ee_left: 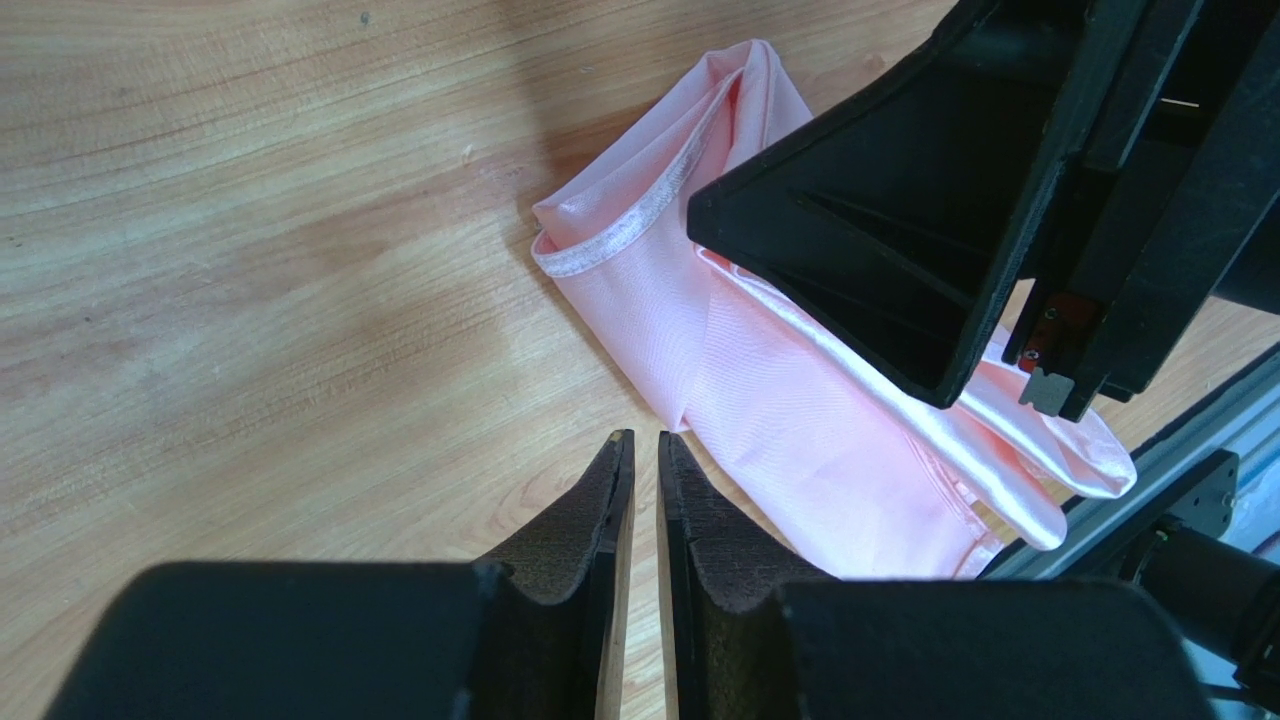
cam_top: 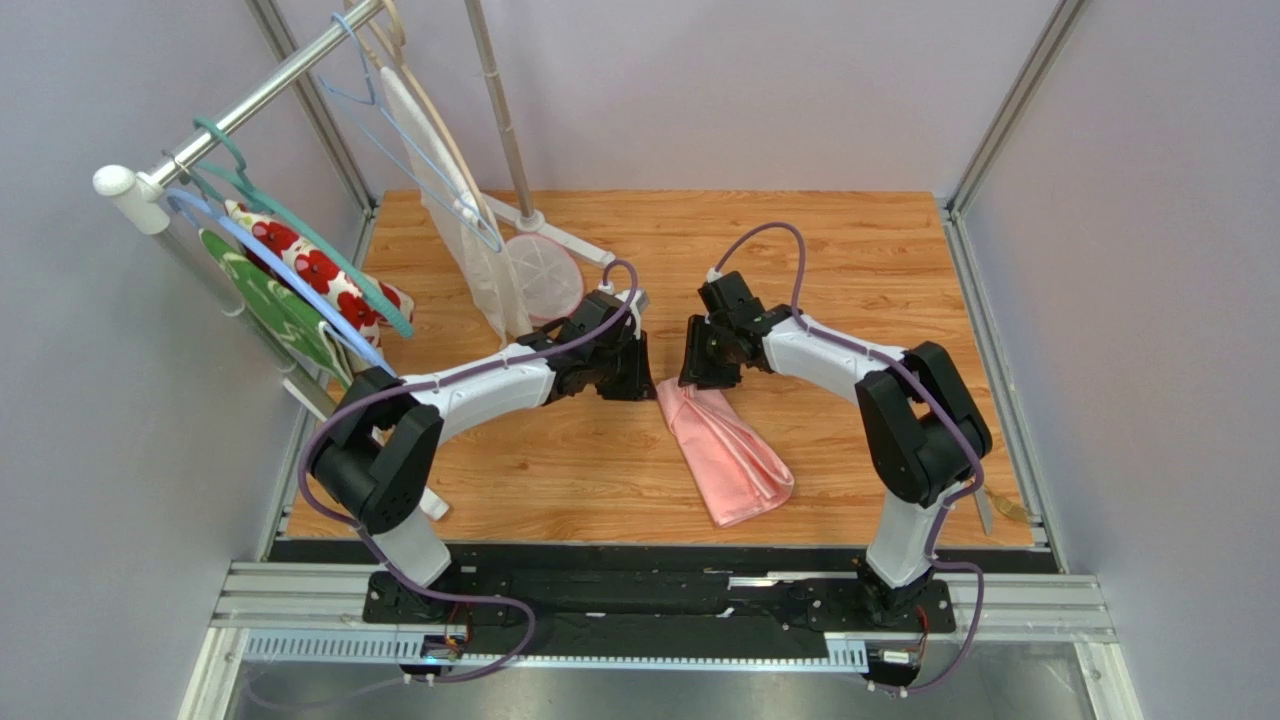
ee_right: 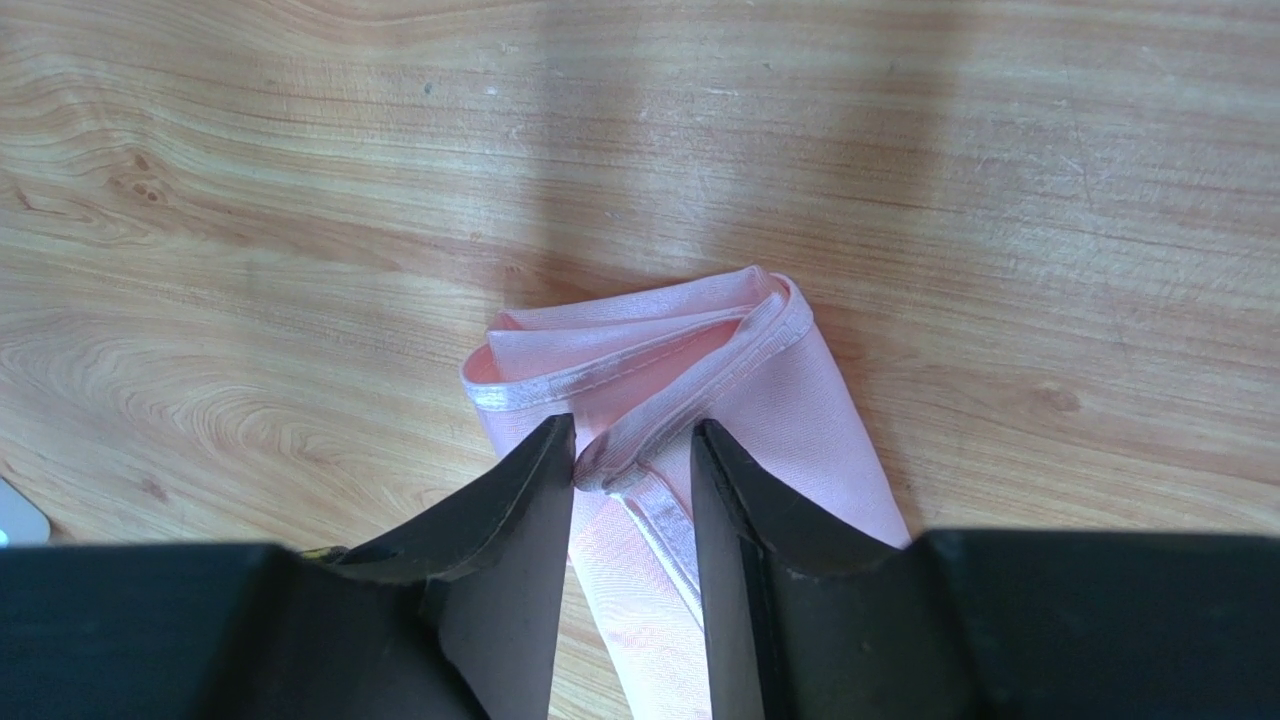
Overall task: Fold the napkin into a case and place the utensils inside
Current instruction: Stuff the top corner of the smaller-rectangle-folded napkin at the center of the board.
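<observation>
The right gripper (ee_right: 634,446) is standing over the far end of the napkin (ee_right: 819,413), its jaws parted and straddling the hemmed fold there without yet pinching it. The left gripper (ee_left: 643,440) is hanging just beside that same end, on the napkin's left, and is all but closed on nothing. The napkin is lying on the wooden table (cam_top: 842,255) as a narrow folded strip, its long axis running aslant, far end leftward and near end rightward. The right gripper is sitting the nearer of the two, directly above the fold, so the next pinch is looking like its job: straight down, closing across the hem.
</observation>
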